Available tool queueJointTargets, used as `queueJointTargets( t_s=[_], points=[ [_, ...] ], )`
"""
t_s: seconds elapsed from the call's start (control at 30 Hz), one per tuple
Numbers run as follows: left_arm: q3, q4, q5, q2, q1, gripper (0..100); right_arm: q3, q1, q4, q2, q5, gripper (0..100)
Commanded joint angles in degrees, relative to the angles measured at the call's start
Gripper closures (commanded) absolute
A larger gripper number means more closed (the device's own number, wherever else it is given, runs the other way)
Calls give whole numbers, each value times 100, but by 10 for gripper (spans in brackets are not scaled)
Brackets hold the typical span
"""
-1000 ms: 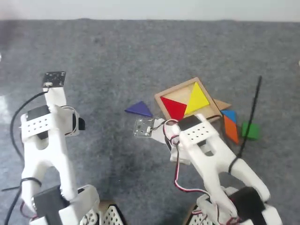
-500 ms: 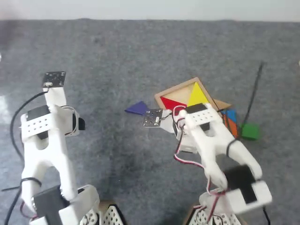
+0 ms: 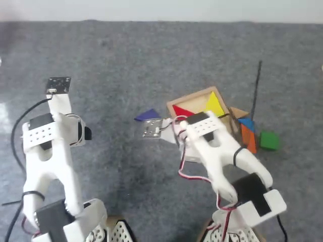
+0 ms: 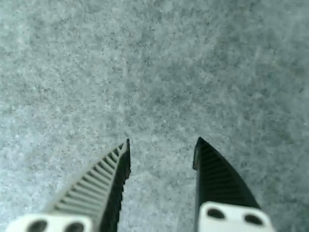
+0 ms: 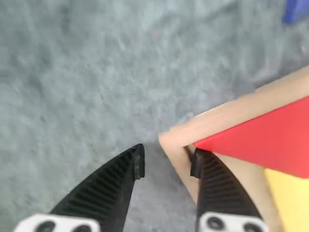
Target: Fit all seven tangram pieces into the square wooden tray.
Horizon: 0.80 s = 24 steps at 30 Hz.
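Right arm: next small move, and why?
Probably close the right end effector on the wooden tray corner and turn the tray straight. It is open and empty astride that corner, and the tray sits askew on the carpet.

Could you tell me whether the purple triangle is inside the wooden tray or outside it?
Outside. The purple triangle lies on the grey carpet beside the wooden tray, apart from its rim.

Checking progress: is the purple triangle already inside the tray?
No, the purple triangle lies on the grey mat, outside the tray.
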Motion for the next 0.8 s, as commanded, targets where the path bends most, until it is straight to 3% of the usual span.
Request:
queueJointTargets(
  t_s=[0.0, 0.27, 0.43, 0.6, 0.77],
  points=[
    [-31, 70, 53, -281, 18, 789, 176, -725, 66, -31, -624, 862],
    [-31, 70, 53, -281, 9, 789, 79, -1437, 57, -92, -1644, 862],
    [-31, 70, 53, -281, 9, 789, -378, -1534, 321, -92, -1881, 858],
    [-22, 62, 53, -281, 9, 789, -756, -1341, 840, -479, -2048, 841],
    [-22, 44, 53, -281, 9, 789, -519, -646, 1341, -2149, -2040, 724]
  ],
)
